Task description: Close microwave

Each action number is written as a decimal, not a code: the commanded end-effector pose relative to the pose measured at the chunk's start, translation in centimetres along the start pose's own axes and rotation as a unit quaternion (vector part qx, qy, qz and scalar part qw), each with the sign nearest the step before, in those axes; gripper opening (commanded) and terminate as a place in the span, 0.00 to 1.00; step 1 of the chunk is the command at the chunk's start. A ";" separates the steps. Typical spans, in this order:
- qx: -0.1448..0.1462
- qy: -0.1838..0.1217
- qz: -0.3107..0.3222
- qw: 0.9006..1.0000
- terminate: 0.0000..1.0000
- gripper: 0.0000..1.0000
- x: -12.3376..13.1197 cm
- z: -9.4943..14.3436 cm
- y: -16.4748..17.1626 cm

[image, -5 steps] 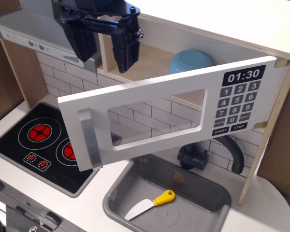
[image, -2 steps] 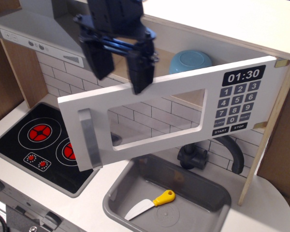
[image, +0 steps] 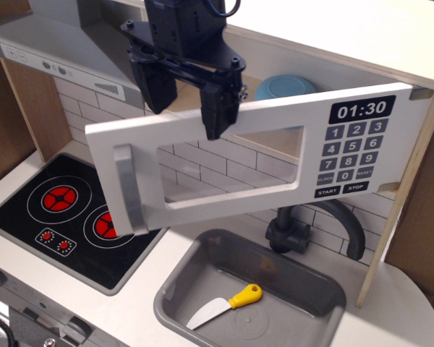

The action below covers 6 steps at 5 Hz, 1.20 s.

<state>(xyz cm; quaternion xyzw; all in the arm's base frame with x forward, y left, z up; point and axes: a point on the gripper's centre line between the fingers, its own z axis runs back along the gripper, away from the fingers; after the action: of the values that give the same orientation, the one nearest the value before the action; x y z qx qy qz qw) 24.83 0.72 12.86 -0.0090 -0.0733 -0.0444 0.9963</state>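
Observation:
The microwave (image: pixel 419 43) is a pale wood box at the upper right. Its white door (image: pixel 202 213) with a clear window stands open, swung out to the left, with a grey bar handle (image: pixel 128 189) and a keypad (image: pixel 351 155) under a 01:30 display. A blue bowl (image: pixel 282 88) sits inside. My black gripper (image: pixel 188 107) is open at the door's top edge. Its right finger (image: pixel 218 112) overlaps the front of the door. Its left finger (image: pixel 155 90) ends just above the edge.
A grey slanted range hood (image: pixel 43 50) is at the upper left, above a black stove (image: pixel 58 210) with red burners. A grey sink (image: pixel 322 278) below the door holds a yellow-handled knife (image: pixel 228 303). A black faucet (image: pixel 304 231) stands behind it.
My gripper has moved right and down from in front of the hood to the door's top edge. The door has swung slightly towards the microwave.

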 end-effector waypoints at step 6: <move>-0.024 0.008 0.138 0.990 0.00 1.00 -3.7 -1.9 -5.9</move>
<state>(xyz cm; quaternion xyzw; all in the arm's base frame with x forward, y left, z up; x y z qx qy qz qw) 20.76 -4.93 9.23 -0.0417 -0.0464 0.0943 0.9936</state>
